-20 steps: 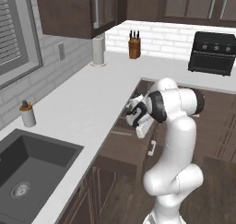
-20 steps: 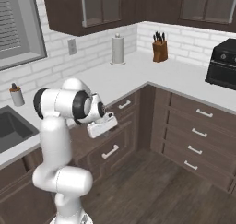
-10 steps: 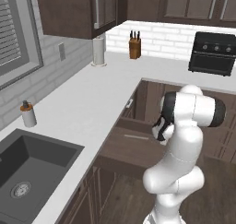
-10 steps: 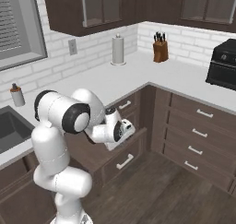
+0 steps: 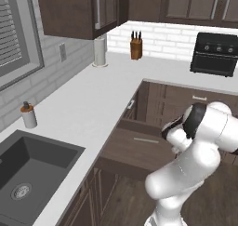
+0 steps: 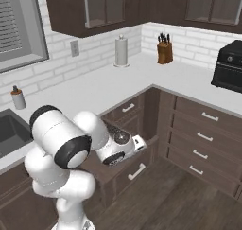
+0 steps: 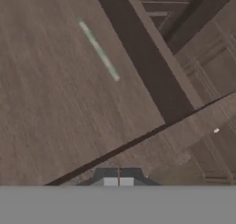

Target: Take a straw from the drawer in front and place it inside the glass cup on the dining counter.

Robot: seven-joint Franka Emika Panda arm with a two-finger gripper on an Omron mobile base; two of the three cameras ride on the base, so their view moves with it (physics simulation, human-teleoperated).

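Observation:
The drawer (image 5: 122, 150) stands pulled out from under the white worktop, its brown inside open to view. The straw (image 7: 99, 50) lies flat on the drawer bottom as a thin pale stick, also seen as a faint line (image 5: 146, 140) in the left base view. My gripper (image 7: 118, 181) hovers above the drawer (image 7: 46, 108), a little away from the straw, with its fingertips together and nothing between them. In the right base view the gripper (image 6: 140, 142) points out over the drawer front (image 6: 137, 165). The glass cup and the dining counter are out of view.
A dark sink (image 5: 28, 174) and a small bottle (image 5: 29, 116) sit on the worktop at the left. A paper towel roll (image 5: 100, 51), knife block (image 5: 135, 46) and black oven (image 5: 216, 53) stand at the back. More drawer fronts (image 6: 203, 137) line the right side above the wooden floor (image 6: 179, 200).
The drawer has slid out from about half open to wide open. My hand swung away from the counter edge, let go of the drawer front and shut again above the drawer.

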